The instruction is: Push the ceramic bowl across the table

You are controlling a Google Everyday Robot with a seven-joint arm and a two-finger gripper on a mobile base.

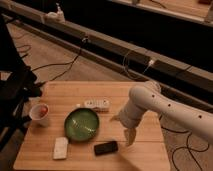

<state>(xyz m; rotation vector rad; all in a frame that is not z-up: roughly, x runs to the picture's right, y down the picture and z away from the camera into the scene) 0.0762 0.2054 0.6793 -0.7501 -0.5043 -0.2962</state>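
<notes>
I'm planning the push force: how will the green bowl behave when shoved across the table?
The ceramic bowl looks wide and shallow, so it should slide rather than tip. Its glossy, round side may let the hand, poised at its right in the view, slip off. It is the largest dish and looks glazed, so probably stiff and fairly heavy.

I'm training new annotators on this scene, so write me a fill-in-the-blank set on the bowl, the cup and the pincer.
1. The ceramic bowl on the table is glossy ____.
2. In the picture, the pincer hangs to the ____ of the bowl, apart from it.
3. The small white cup holds something ____.

Missing words: green; right; red.
</notes>
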